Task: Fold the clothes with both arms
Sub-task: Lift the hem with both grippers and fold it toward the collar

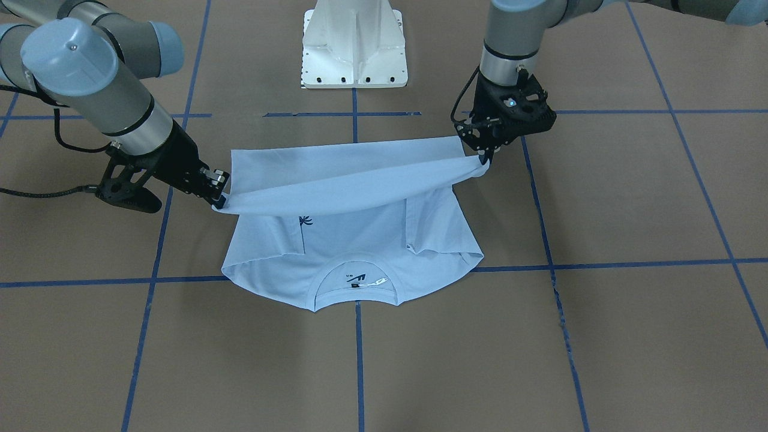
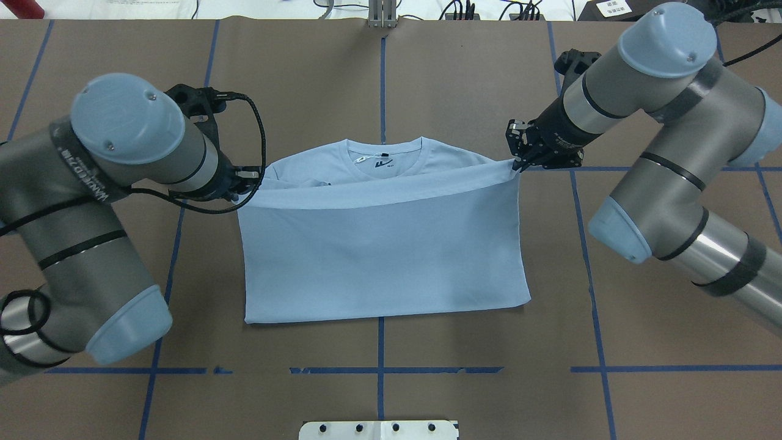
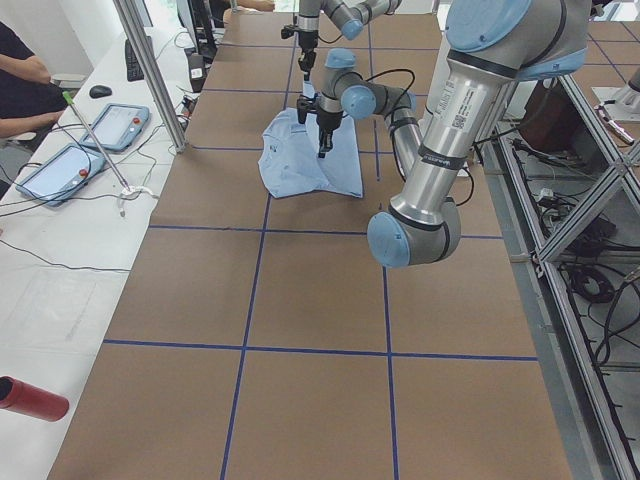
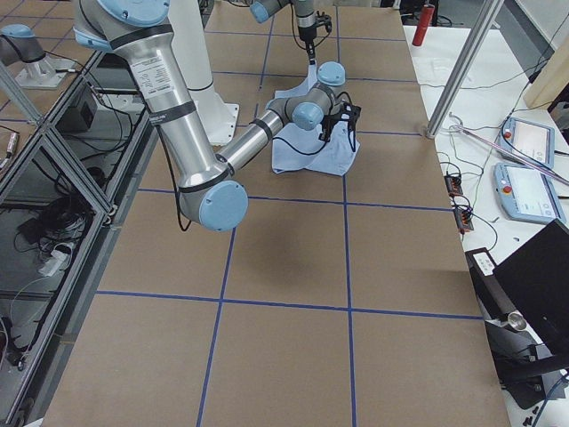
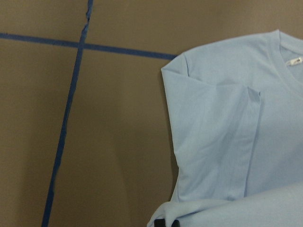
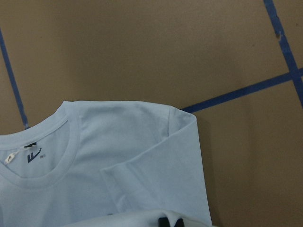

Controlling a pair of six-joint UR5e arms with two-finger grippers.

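Robotics lab; industrial left arm [image 2: 73, 287] and right arm [image 2: 666, 177] over a big brown-covered table [image 3: 310, 290] marked with a blue tape grid [image 3: 245, 347]; aluminium frame [image 3: 600, 160] with loose cables [image 3: 590, 290] alongside; teach pendants [image 3: 60, 172] on a white side bench [image 3: 60, 300]; what looks like a keyboard [image 3: 132, 58], small and unclear, by a person's arm [image 3: 25, 75].

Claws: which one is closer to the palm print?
The right claw, on the front view's left: the palm print shows under the lifted hem near it. The left claw grips the opposite corner.
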